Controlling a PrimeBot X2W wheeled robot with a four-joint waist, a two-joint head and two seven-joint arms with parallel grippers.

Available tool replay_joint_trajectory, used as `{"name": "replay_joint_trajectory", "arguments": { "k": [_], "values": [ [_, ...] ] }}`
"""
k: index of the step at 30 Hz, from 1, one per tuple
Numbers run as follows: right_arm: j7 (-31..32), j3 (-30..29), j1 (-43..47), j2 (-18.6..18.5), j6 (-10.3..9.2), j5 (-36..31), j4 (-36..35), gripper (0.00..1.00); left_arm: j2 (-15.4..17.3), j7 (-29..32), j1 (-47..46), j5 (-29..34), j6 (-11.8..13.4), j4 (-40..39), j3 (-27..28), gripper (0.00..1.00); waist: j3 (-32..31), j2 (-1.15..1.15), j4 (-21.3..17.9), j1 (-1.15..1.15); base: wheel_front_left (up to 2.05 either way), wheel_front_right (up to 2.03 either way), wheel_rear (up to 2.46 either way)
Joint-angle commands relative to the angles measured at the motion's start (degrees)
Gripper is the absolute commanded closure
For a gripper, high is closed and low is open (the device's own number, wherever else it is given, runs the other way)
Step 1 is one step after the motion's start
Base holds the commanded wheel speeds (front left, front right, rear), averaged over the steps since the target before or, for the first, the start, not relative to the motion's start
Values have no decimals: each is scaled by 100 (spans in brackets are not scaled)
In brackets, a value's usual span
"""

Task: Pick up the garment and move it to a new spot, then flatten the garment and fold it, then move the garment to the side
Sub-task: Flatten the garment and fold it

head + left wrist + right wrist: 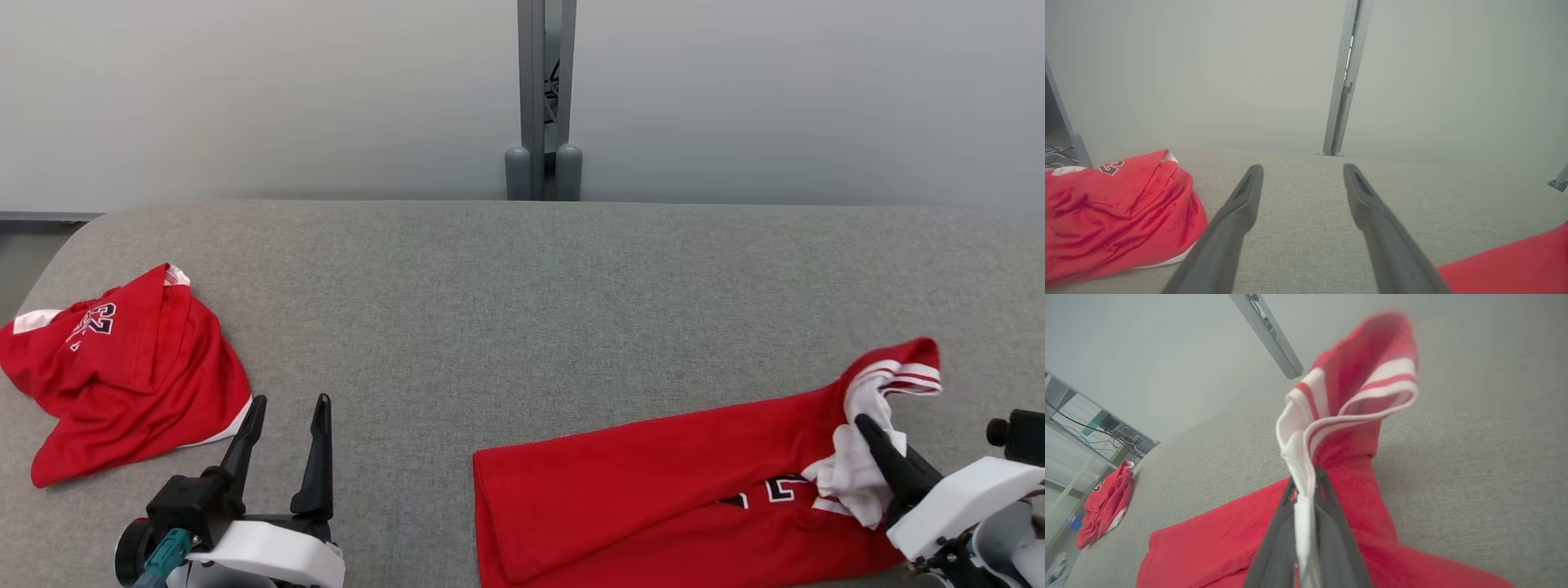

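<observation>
A red garment [653, 490] with white trim and black numbers lies folded lengthwise on the grey table's [522, 278] front right. Its striped end [898, 371] rises off the surface. My right gripper [867, 425] is shut on the white-lined edge of that end, and in the right wrist view the white fabric runs between the closed fingers [1331, 522] of the gripper [1304, 482] above the red cloth [1220, 543]. My left gripper [290, 400] stands open over bare table at the front left, nothing between its fingers [1237, 212]. A corner of the garment [1515, 265] lies to its right.
A second red garment [122, 376] lies crumpled near the table's left edge, just left of my left gripper [1302, 168]; I see it as a red heap [1106, 216] and far off [1106, 506]. A grey post [545, 98] stands behind the table's back edge.
</observation>
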Motion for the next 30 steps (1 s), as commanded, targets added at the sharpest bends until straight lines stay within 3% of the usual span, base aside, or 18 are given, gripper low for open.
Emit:
{"name": "replay_joint_trajectory", "arguments": {
  "k": [1, 7, 14, 30],
  "values": [
    [59, -21, 81, 23, 3, 78, -188, 100, 19, -18, 43, -37, 34, 6, 6, 0, -11, 0, -15, 0, 0, 0, 0],
    [362, -64, 299, 375, 3, 401, -935, 100, 19, -18, 22, -55, 37, 22, -17, 0, -19, 0, -24, 0, 0, 0, 0],
    [744, -18, 565, 1110, 4, 692, -1476, 100, 20, -18, -38, -113, 59, 10, -32, 0, 46, 0, 65, 0, 0, 0, 0],
    [1020, 98, 534, 2319, 4, 616, -1084, 100, 19, -18, -202, -258, 100, 78, -69, 0, 296, 0, 360, 0, 0, 0, 0]
  ]
}}
